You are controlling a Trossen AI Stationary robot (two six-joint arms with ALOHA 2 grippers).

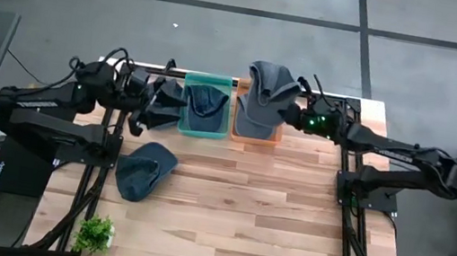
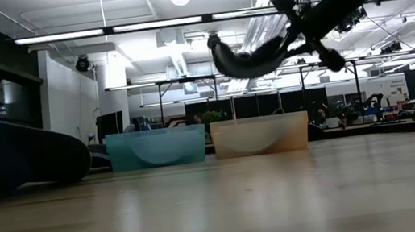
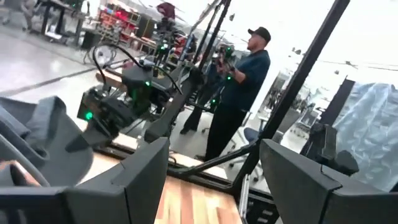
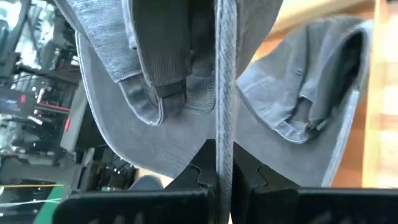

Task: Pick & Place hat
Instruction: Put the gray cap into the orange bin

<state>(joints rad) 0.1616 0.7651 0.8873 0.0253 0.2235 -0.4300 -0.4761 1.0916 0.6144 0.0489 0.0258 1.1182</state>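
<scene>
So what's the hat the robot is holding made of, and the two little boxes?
The held hat looks like soft grey denim-like cloth: it droops and shows stitched seams. The teal bin and orange bin look like thin plastic, since light shines through their walls.

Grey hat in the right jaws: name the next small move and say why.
Probably lower it a little, then open. The right gripper is shut on the grey hat, which hangs above the orange bin. That bin already holds a hat, and the low view shows the hat well clear of the bin rim. The left gripper waits beside the teal bin.
</scene>
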